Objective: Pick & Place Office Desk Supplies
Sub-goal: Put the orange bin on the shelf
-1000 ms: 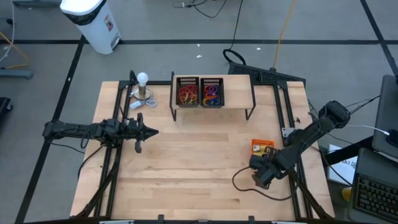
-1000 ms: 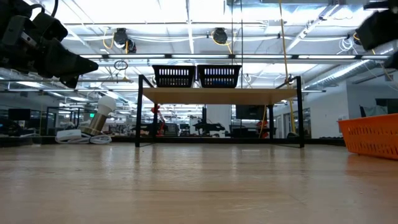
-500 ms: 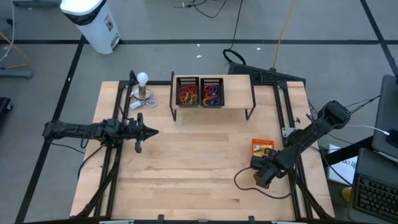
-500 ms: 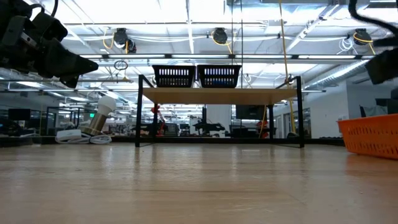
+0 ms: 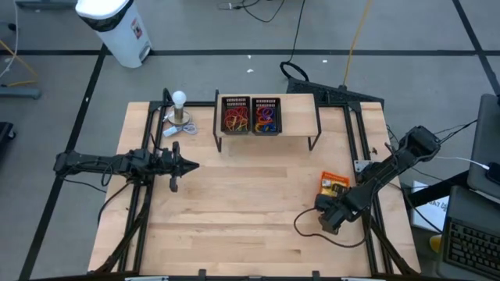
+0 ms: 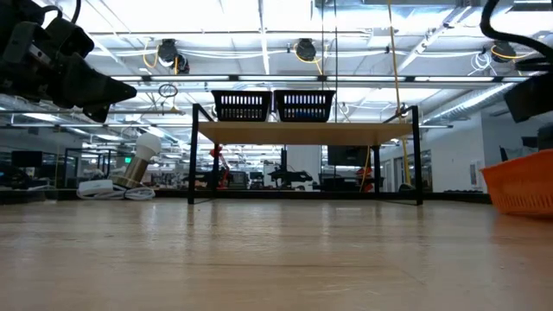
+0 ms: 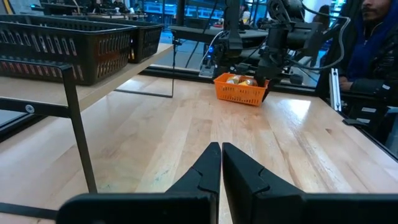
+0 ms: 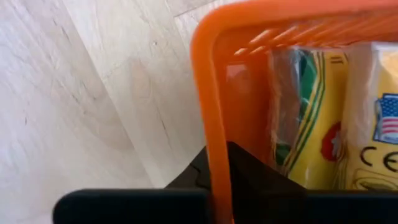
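Two fingers of the right hand (image 8: 214, 168) pinch the rim of the orange basket (image 5: 333, 186), lower right in the high view, which holds the yellow packets (image 8: 367, 124). Dragging it well likely means staying low and slow so the thin wall doesn't slip or tip. Rubber bands (image 5: 248, 119) lie in black baskets upper centre. The left hand (image 5: 181, 165), fingers together, waits centre left above the surface (image 5: 250, 203).
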Motion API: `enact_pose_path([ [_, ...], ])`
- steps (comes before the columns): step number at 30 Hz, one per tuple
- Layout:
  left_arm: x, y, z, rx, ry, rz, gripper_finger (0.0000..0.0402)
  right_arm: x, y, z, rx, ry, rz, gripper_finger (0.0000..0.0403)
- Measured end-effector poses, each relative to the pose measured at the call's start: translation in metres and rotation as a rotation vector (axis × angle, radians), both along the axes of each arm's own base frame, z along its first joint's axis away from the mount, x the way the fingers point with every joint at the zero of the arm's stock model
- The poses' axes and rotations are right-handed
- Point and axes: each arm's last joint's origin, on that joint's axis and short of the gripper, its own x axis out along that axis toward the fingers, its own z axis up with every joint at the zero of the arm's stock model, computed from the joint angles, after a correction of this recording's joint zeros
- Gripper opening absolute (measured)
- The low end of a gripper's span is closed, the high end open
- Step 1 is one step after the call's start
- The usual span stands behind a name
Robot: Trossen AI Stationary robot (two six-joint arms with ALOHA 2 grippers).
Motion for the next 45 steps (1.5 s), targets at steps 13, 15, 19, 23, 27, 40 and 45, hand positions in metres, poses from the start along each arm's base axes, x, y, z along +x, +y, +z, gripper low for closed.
enact_pose_path([
  [13, 0.0, 0.0, 0.0, -0.006, -0.001, 0.001, 0.0019, 0.015, 0.011, 0.051, -0.036, 0.01, 0.099, 0.0001],
  [15, 0.0, 0.0, 0.0, -0.006, -0.001, 0.001, 0.0019, 0.019, 0.014, 0.062, -0.035, -0.02, 0.119, 0.0001],
  [19, 0.0, 0.0, 0.0, -0.006, -0.001, 0.001, 0.0019, 0.027, 0.02, 0.085, -0.053, -0.065, 0.167, 0.0001],
  [23, 0.0, 0.0, 0.0, -0.007, -0.001, 0.0, 0.0019, 0.041, 0.024, 0.108, -0.089, -0.056, 0.221, 0.0],
  [27, 0.0, 0.0, 0.0, -0.008, -0.002, 0.0, 0.0019, 0.058, 0.027, 0.133, -0.1, -0.064, 0.284, 0.0],
  [40, 0.0, 0.0, 0.0, -0.012, -0.002, -0.001, 0.0019, 0.086, 0.015, 0.193, -0.239, -0.057, 0.367, 0.0],
  [45, 0.0, 0.0, 0.0, -0.024, -0.002, 0.0, 0.0019, 0.101, 0.007, 0.211, -0.236, -0.104, 0.42, 0.0],
])
